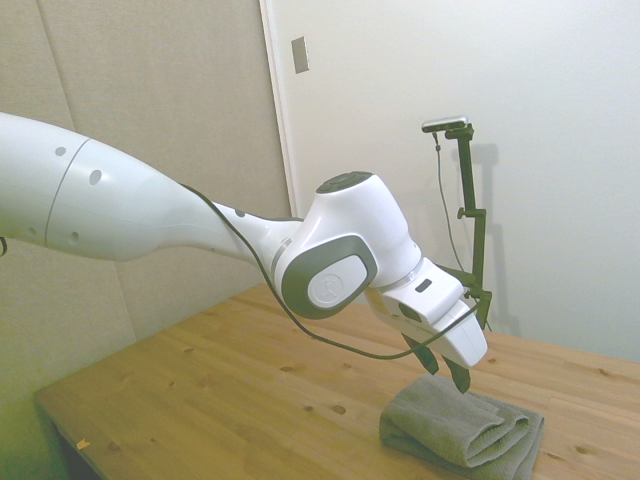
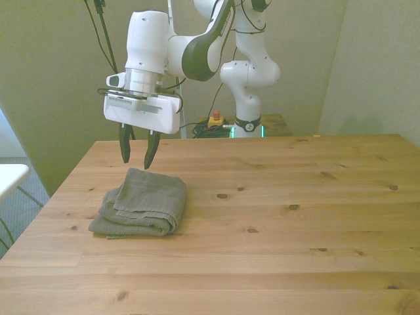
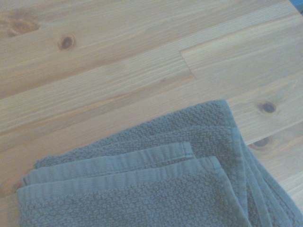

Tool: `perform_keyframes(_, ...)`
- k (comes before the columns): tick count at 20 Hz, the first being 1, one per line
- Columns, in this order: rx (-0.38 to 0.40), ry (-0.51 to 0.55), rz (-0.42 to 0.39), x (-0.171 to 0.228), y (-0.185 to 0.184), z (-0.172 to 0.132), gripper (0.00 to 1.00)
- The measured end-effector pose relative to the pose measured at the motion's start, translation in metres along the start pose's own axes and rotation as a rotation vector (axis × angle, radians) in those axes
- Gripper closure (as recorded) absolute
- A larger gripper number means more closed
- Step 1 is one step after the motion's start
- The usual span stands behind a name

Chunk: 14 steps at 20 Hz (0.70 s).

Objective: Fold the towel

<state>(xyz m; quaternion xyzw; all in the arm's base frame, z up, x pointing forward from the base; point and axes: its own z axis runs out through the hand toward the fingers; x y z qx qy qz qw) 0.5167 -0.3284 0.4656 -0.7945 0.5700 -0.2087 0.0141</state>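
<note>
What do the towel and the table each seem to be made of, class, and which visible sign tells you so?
The towel: probably looped terry cotton, matt grey. The wrist view shows a pebbly pile with flat woven hem bands along its edges.

The table: apparently solid pine boards, lightly sealed. It shows dark knots, long grain and plank seams, with a soft sheen rather than gloss.

Plain grey towel point(image 2: 141, 203), knotty honey-brown wooden table point(image 2: 295, 216), white arm point(image 1: 150, 205), dark-fingered end effector point(image 2: 137, 156)
</note>
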Motion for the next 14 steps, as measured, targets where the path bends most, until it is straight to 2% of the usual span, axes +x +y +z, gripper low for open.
perform_keyframes(5,0.0,-0.103,-0.051,-0.041,-0.01,-0.041,0.0)
perform_keyframes(10,0.021,-0.211,-0.191,-0.142,-0.037,-0.088,0.0)
perform_keyframes(14,0.033,-0.24,-0.273,-0.225,-0.044,-0.114,0.0)
